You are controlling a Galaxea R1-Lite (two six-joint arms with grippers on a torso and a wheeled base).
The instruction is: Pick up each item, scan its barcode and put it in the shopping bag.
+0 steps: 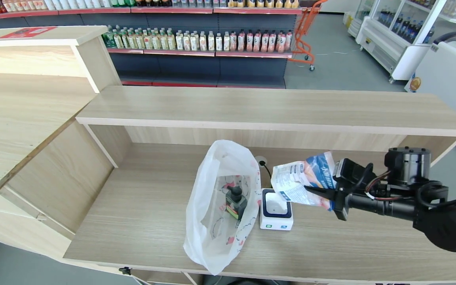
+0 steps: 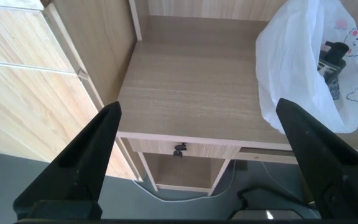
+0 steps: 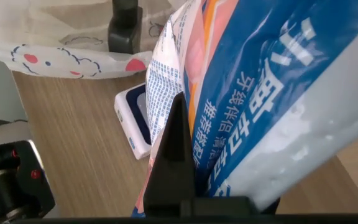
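My right gripper (image 1: 323,194) is shut on a blue, white and orange dental floss packet (image 1: 303,182), holding it in the air just above and right of the white barcode scanner (image 1: 276,213) on the counter. Up close the packet (image 3: 253,106) rests against one black finger (image 3: 176,155), with the scanner (image 3: 132,118) below it. The white plastic shopping bag (image 1: 220,198) stands open left of the scanner, with a dark pump bottle (image 1: 236,202) inside. My left gripper (image 2: 197,155) hangs open above the counter's front edge, left of the bag (image 2: 297,68).
A raised wooden ledge (image 1: 275,109) runs behind the counter (image 1: 152,213), and a tall wooden cabinet (image 1: 26,111) closes the left side. A black cable (image 1: 266,169) runs behind the scanner. Shelves of bottles (image 1: 196,39) stand across the aisle.
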